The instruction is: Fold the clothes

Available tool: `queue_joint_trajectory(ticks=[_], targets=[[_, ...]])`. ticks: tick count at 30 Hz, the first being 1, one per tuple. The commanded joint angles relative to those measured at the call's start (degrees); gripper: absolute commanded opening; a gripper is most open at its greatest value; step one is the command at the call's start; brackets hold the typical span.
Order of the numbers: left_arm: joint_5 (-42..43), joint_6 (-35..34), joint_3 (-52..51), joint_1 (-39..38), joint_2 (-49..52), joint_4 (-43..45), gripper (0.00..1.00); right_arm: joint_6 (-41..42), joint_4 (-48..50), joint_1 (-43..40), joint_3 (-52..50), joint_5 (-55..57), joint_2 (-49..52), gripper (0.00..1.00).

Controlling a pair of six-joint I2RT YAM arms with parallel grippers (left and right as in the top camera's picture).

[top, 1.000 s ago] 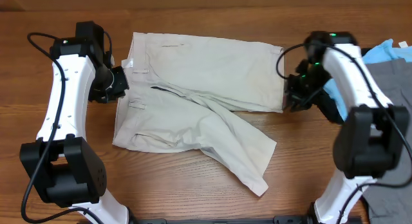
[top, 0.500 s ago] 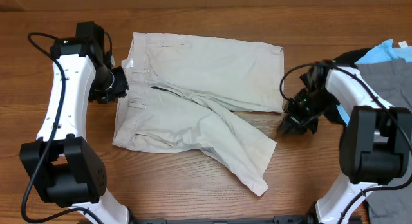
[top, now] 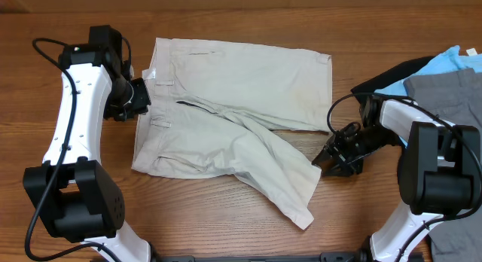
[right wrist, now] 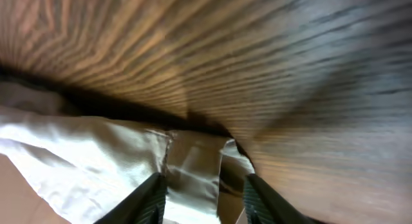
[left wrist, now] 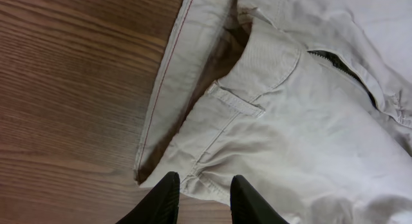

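Overhead: cream shorts (top: 226, 104) lie flat mid-table (top: 376, 21), waistband at 9 o'clock, one leg splayed toward 5. Left gripper (top: 141, 96) sits at the waistband edge. Right gripper (top: 322, 161) is low by the splayed leg's hem. Grey (top: 444, 96), light blue (top: 444, 66) and black (top: 392, 75) garments are piled at 3 o'clock.
Left wrist: jaws apart, waistband corner (left wrist: 193, 179) showing in the gap.
Right wrist: blurry; jaws spread, hem (right wrist: 193, 166) between them.

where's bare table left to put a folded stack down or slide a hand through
Free: the bare table strip along the far edge beyond the shorts, and the near strip in front of the shorts. Crowded: the right side, where the right tool, grey garment and light blue garment cluster.
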Motion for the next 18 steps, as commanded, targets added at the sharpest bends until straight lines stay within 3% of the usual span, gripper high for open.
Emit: queue_joint_trajectory(ticks=[1,14,17,18], targets=[[-0.33,-0.13,0.63,0.24,-0.74,-0.17,0.29,0.24,1.27,0.09,-1.55,-2.54,0.13,0.45],[0.28,-0.13,0.63,0.24,-0.74,-0.02,0.29,6.40,7.82,0.09,-2.32,-5.44,0.13,0.43],[0.28,-0.13,0.63,0.24,-0.74,0.02,0.29,6.36,8.61,0.09,-2.29,-4.76,0.13,0.18],[0.28,-0.13,0.63,0.24,-0.74,0.02,0.29,6.12,8.98,0.09,-2.16,-4.48,0.13,0.04]])
